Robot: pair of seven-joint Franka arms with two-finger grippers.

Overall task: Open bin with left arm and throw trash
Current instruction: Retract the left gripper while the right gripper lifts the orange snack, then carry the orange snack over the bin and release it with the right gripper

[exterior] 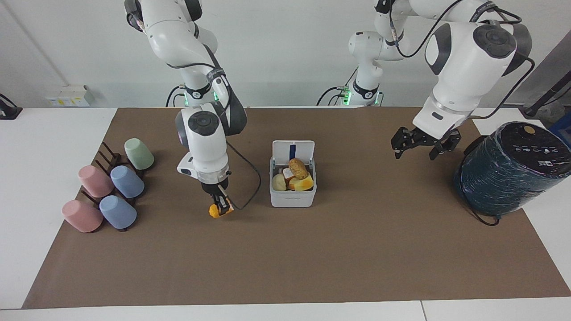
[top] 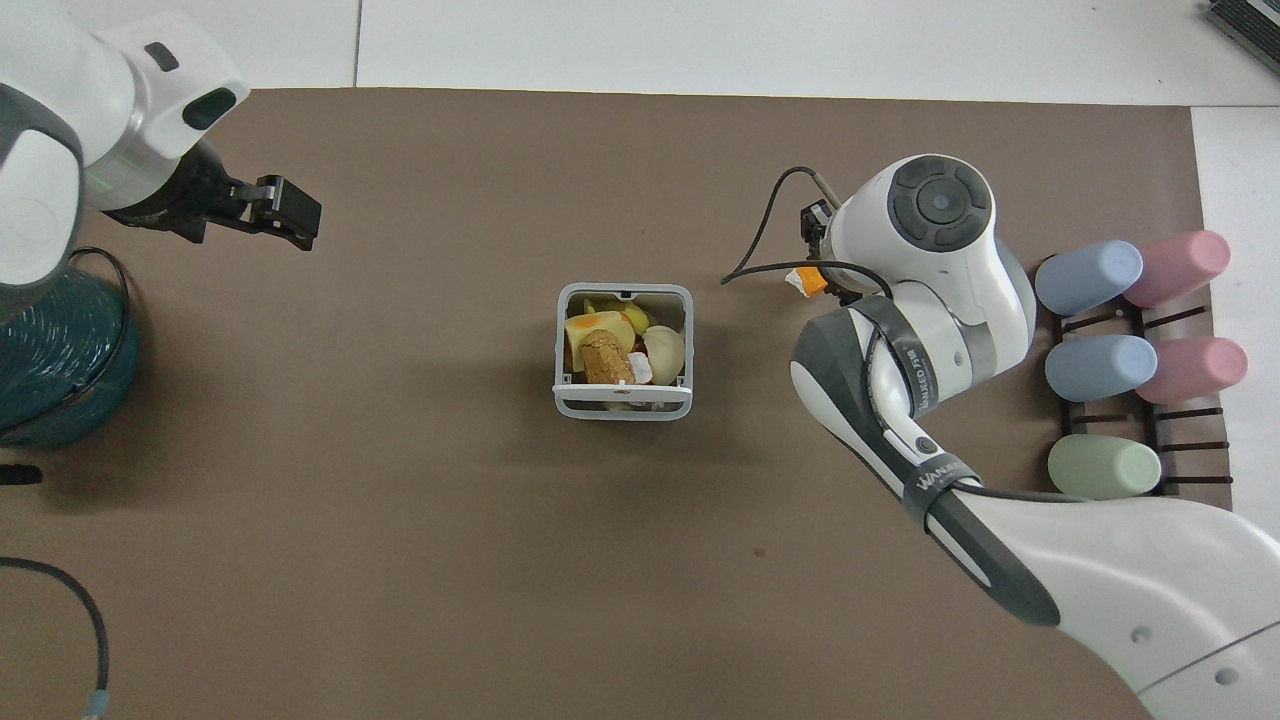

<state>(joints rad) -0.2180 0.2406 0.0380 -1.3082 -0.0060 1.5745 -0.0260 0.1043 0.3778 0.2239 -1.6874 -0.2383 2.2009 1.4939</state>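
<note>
The white bin stands mid-mat with its lid tipped up and open. Inside lie a golden-brown lump, a yellow wedge and a pale piece; from above the bin's rim frames them. An orange chunk of trash sits just off the mat, beside the bin toward the right arm's end, with my right gripper shut on it. In the overhead view only a bit of that orange chunk shows under the right wrist. My left gripper hangs open and empty over the mat beside the teal cylinder, also visible as the left gripper from above.
A big dark teal cylinder lies at the left arm's end of the table. Several pastel cups rest on a dark rack at the right arm's end. A black cable loops from the right wrist toward the bin.
</note>
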